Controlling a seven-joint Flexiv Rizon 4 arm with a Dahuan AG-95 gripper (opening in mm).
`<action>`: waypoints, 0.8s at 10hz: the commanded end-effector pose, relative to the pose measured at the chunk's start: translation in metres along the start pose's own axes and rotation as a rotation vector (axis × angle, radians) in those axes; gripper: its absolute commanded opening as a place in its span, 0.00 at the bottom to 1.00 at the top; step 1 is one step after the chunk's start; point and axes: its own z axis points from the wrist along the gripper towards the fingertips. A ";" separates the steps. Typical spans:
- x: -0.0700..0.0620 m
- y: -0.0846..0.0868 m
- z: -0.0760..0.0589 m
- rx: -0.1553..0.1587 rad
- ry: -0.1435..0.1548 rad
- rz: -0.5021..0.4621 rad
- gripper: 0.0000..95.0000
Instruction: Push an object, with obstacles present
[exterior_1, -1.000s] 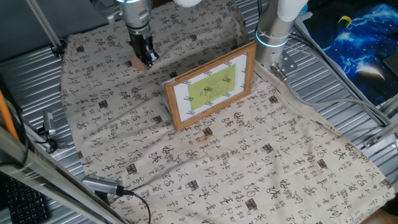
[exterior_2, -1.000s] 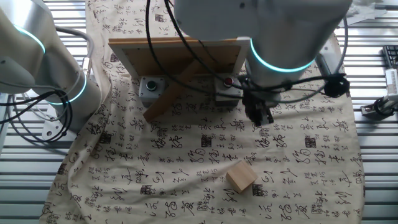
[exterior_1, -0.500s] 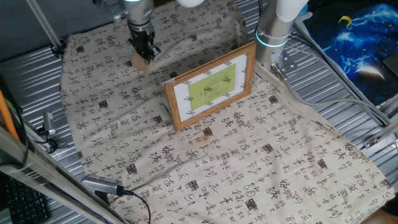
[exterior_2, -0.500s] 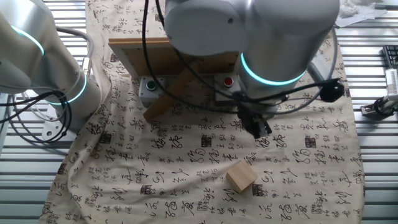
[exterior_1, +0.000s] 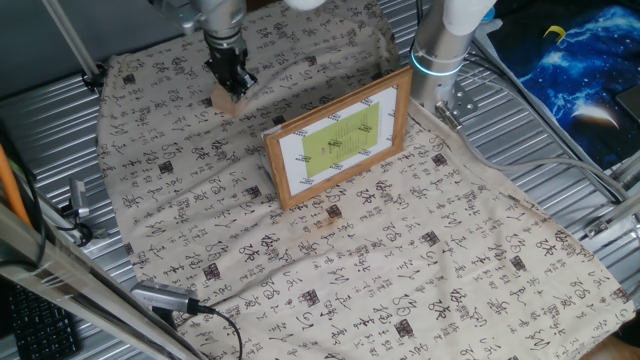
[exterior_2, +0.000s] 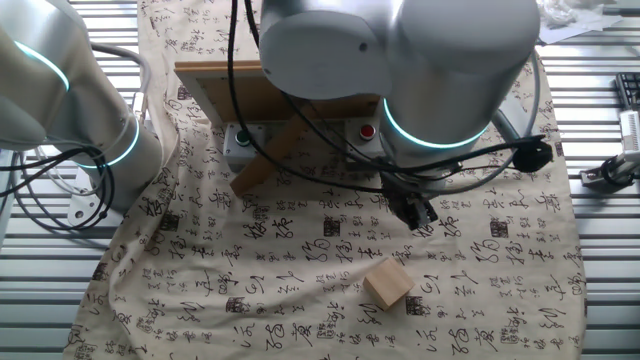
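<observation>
The object, a small light-tan wooden cube (exterior_1: 221, 101) (exterior_2: 388, 283), lies on the patterned cloth near its far left corner. My gripper (exterior_1: 236, 84) (exterior_2: 419, 214) hangs well above the cube's height, on the side toward the obstacle, with its dark fingers together and nothing between them. The fingertips do not touch the cube. The obstacle, a picture frame (exterior_1: 340, 135) with a brown wooden border, white mat and yellow-green centre, stands propped upright mid-cloth. In the other fixed view only the frame's wooden back and prop (exterior_2: 283, 88) show, behind my arm.
A second robot arm's base (exterior_1: 441, 52) (exterior_2: 70, 110) stands at the cloth's edge near the frame. A grey box with a green button (exterior_2: 241, 140) and a red button (exterior_2: 368, 131) sits behind the frame. A cabled tool (exterior_1: 165, 297) lies at the front left.
My gripper has shifted a little toward the cube, and the arm body has swung over it. The cube and the picture frame have not moved.
</observation>
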 end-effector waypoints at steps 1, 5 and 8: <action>0.001 0.000 -0.001 0.001 -0.003 0.002 0.00; 0.003 -0.001 -0.003 0.004 -0.002 0.031 0.00; -0.001 -0.003 -0.004 0.011 0.009 0.033 0.00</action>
